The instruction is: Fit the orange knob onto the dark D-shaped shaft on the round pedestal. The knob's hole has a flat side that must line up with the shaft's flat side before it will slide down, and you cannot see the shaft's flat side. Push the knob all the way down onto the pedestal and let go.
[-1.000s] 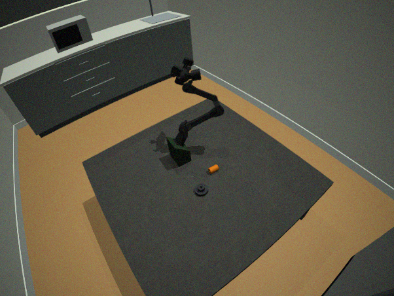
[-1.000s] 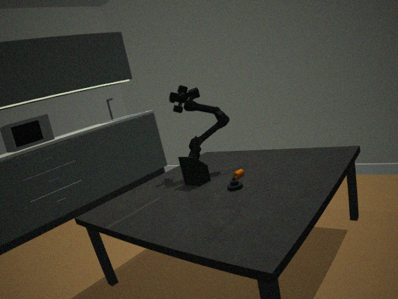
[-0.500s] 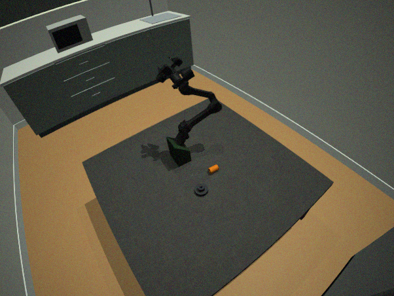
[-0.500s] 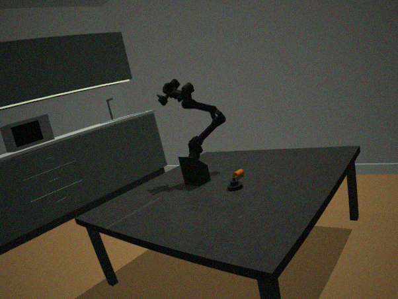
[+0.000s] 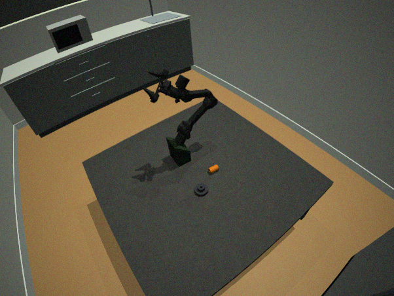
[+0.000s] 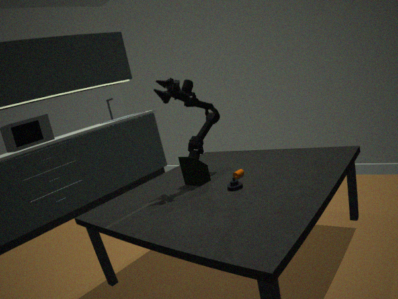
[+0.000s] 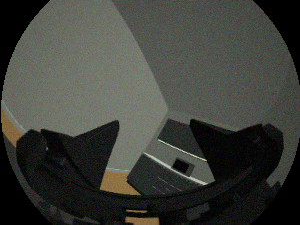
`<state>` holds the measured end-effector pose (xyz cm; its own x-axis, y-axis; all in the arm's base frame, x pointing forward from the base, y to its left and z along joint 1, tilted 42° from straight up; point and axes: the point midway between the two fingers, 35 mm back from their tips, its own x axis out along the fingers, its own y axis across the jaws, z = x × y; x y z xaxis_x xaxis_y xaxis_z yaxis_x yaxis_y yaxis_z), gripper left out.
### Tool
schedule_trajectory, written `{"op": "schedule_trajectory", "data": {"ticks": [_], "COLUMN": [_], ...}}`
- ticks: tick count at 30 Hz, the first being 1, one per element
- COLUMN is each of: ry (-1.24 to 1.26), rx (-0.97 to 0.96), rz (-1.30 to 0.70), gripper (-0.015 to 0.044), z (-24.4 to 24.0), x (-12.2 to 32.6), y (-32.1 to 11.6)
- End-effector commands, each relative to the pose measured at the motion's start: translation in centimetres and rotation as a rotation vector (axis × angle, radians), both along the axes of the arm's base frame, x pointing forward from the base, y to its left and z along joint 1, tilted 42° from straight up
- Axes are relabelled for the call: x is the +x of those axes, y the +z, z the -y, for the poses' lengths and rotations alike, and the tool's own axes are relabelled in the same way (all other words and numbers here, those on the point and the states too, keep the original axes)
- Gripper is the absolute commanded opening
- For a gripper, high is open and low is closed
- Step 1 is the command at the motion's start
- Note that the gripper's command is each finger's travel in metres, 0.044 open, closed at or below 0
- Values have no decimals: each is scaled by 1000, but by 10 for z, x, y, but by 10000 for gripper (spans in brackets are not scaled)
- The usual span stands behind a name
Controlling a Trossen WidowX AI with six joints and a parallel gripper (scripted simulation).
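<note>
The orange knob (image 5: 213, 169) (image 6: 238, 174) lies on its side on the dark table, beside the pedestal. The round dark pedestal (image 5: 201, 192) (image 6: 235, 187) stands on the table, with its short shaft (image 5: 201, 186) pointing up; the shaft's flat side cannot be made out. In the exterior view the knob shows just behind the shaft. My gripper (image 5: 146, 80) (image 6: 155, 86) (image 7: 155, 123) is wide open and empty. It is raised high, pointing away from the knob and the pedestal. The wrist view shows neither of them.
The arm's green base (image 5: 179, 155) (image 6: 195, 172) stands on the table (image 5: 229, 229) (image 6: 205, 225), near the knob. A long cabinet (image 5: 131, 59) (image 6: 82, 165) (image 7: 155, 171) with a microwave (image 5: 70, 34) (image 6: 28, 132) (image 7: 182, 166) on it stands beyond the table.
</note>
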<state>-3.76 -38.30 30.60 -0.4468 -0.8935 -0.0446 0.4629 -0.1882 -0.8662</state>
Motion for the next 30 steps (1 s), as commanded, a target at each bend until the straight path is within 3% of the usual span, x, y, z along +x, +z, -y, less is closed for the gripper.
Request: {"op": "schedule_trajectory", "data": {"ticks": [1,8,16,23,30], "ry": [224,488,592,457,87], "rx": [66,281,679,1109,1514], "rz": [211,572,956,1194,1273], "gripper": [440,440,440,440,440], "z": [10,-11,-86,-183,-292], "x": [70,177,277,330,344], "y": [-37,-96,-159,-205,-237]}}
